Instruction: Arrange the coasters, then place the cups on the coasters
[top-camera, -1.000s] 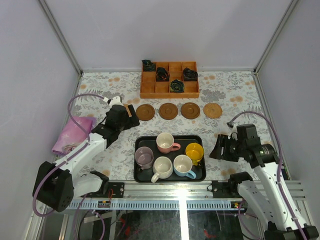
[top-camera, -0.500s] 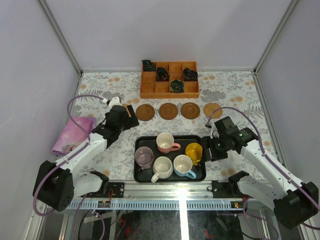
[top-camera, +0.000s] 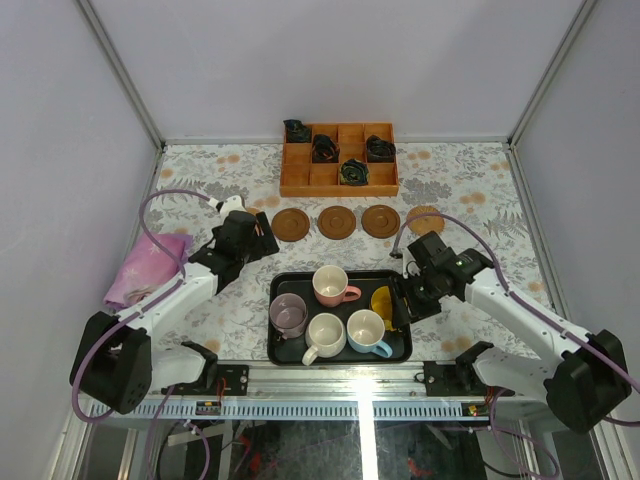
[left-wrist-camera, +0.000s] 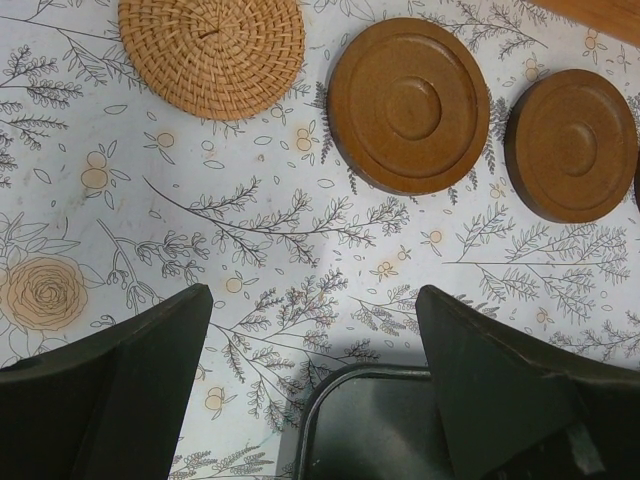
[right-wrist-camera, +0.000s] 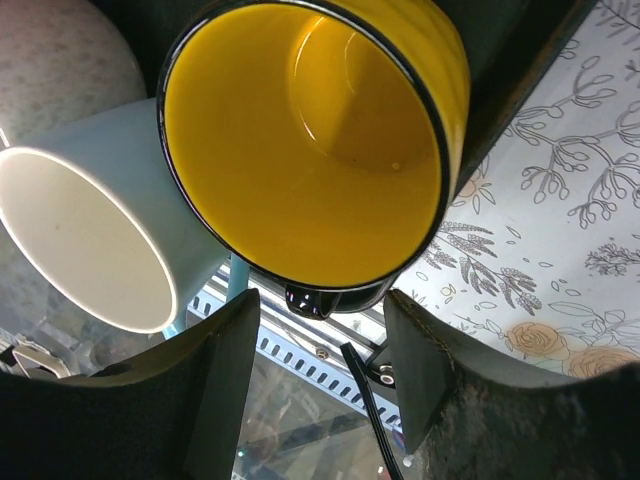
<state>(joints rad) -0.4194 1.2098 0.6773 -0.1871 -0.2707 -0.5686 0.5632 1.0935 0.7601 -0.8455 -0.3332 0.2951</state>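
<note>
Three dark brown coasters (top-camera: 337, 222) lie in a row behind the black tray (top-camera: 390, 276), and a tan woven coaster (top-camera: 427, 216) ends the row on the right. Another woven coaster (left-wrist-camera: 212, 55) lies left of two brown ones (left-wrist-camera: 408, 105). Pink (top-camera: 330, 285), mauve (top-camera: 288, 314), white (top-camera: 325, 334), light blue (top-camera: 365, 331) and yellow (top-camera: 384, 300) cups stand in the tray. My right gripper (top-camera: 400, 304) is open, low against the yellow cup (right-wrist-camera: 310, 140), whose dark handle sits just past the fingertips (right-wrist-camera: 322, 310). My left gripper (left-wrist-camera: 312, 295) hangs open just beyond the tray's far left corner (left-wrist-camera: 370, 420), holding nothing.
An orange wooden compartment box (top-camera: 339, 160) with dark bundles stands at the back. A pink bag (top-camera: 148, 268) lies at the left edge. Grey walls close in both sides, and the metal rail (top-camera: 340, 385) runs along the near edge.
My right arm has swung left from the table's right side to the yellow cup, and its jaws have narrowed slightly. The left arm has barely shifted.
</note>
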